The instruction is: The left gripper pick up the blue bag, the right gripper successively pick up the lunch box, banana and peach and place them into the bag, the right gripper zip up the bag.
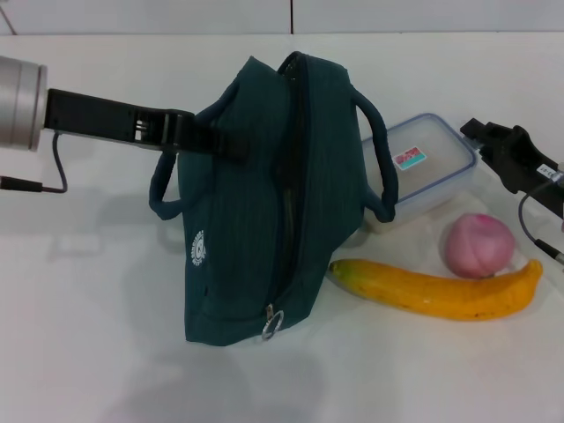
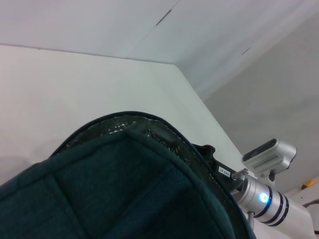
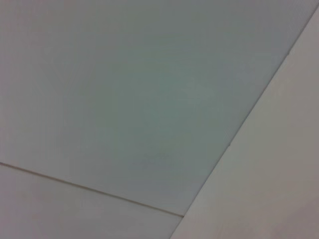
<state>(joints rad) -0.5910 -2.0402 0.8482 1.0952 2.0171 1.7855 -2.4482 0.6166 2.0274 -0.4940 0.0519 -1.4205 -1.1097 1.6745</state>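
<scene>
While the left end effector [image 1: 207,137] grips the bag [image 1: 247,220] by its handle, mouth unzipped, nothing is packed yet. The clear, blue-rimmed box [image 1: 421,161], round pink peach [image 1: 477,245] and long curved banana [image 1: 441,289] lie on the white bench [image 1: 88,335] beside it. The right end effector [image 1: 493,145] waits near the box; its opening I cannot tell.

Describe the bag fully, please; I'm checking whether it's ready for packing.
The bag is a dark teal fabric lunch bag with two looped handles, a round white logo on its side and a metal zipper pull at its near end. Its top zipper is open, and the left wrist view shows a shiny lining at the rim. It stands on the white table, held up at its left side by the left hand. The lunch box sits to the right of it.
</scene>
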